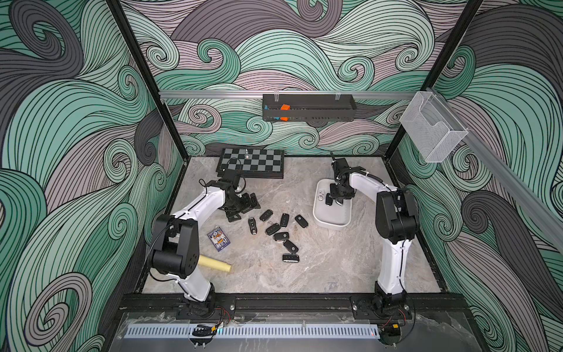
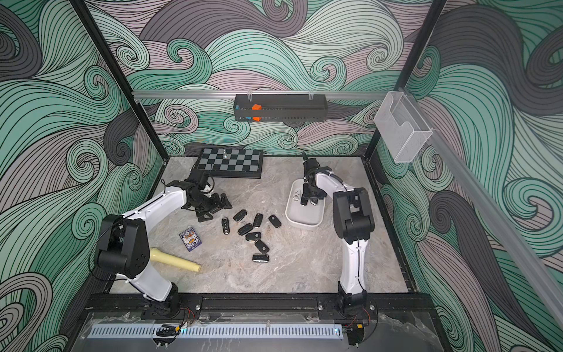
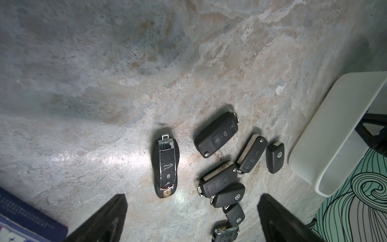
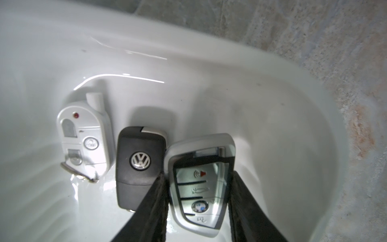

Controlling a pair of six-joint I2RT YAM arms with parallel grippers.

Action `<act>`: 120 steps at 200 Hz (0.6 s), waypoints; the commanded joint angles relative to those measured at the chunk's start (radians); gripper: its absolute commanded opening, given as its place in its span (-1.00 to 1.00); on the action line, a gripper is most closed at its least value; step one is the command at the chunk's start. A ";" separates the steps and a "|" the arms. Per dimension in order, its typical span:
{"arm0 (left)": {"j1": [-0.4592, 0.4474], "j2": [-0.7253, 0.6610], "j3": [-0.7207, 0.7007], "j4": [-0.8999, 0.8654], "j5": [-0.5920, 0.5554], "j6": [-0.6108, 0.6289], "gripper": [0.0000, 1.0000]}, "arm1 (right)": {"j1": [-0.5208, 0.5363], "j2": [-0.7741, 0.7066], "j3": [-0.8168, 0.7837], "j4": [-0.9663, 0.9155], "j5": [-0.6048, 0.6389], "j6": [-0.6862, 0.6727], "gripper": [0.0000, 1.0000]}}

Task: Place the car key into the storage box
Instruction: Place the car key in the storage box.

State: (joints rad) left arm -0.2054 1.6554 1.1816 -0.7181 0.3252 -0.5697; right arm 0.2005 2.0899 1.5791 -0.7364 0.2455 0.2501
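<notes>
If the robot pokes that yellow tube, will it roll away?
Probably: the yellow tube is round and lies on its side on the smooth table. One end looks wider, so it may curve as it rolls. It looks stiff, not floppy.

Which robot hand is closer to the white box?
Right. The right gripper is inside the storage box, gripping a silver key; the left gripper hangs open over loose keys outside it.

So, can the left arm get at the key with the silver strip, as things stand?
Probably yes: the left gripper is open, and the silver-strip key lies flat before it, apart from the other keys, with nothing between.
</notes>
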 commanded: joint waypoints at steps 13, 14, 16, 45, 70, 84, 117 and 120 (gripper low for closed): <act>-0.005 0.000 0.019 -0.018 -0.017 -0.001 0.97 | -0.004 0.024 0.028 -0.009 -0.029 0.029 -0.29; -0.006 0.000 0.019 -0.019 -0.017 -0.001 0.97 | -0.004 0.024 0.028 -0.008 -0.028 0.029 -0.29; -0.006 0.000 0.019 -0.019 -0.017 -0.001 0.97 | -0.005 0.025 0.028 -0.008 -0.030 0.030 -0.27; -0.006 -0.011 0.009 -0.023 -0.020 -0.001 0.97 | -0.005 0.024 0.035 -0.013 -0.032 0.032 -0.15; -0.006 -0.025 0.005 -0.029 -0.020 0.001 0.97 | -0.004 0.004 0.038 -0.015 -0.036 0.033 -0.01; -0.006 -0.035 0.004 -0.032 -0.020 0.004 0.97 | -0.004 -0.012 0.039 -0.017 -0.041 0.035 0.05; -0.006 -0.055 -0.006 -0.042 -0.012 0.015 0.97 | -0.003 -0.081 0.024 -0.018 -0.075 0.049 0.08; -0.006 -0.058 -0.006 -0.041 -0.010 0.017 0.97 | -0.002 -0.089 0.020 -0.019 -0.078 0.052 0.08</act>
State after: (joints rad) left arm -0.2054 1.6424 1.1812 -0.7277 0.3206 -0.5690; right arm 0.2005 2.0872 1.5959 -0.7448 0.2062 0.2745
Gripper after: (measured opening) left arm 0.986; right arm 0.542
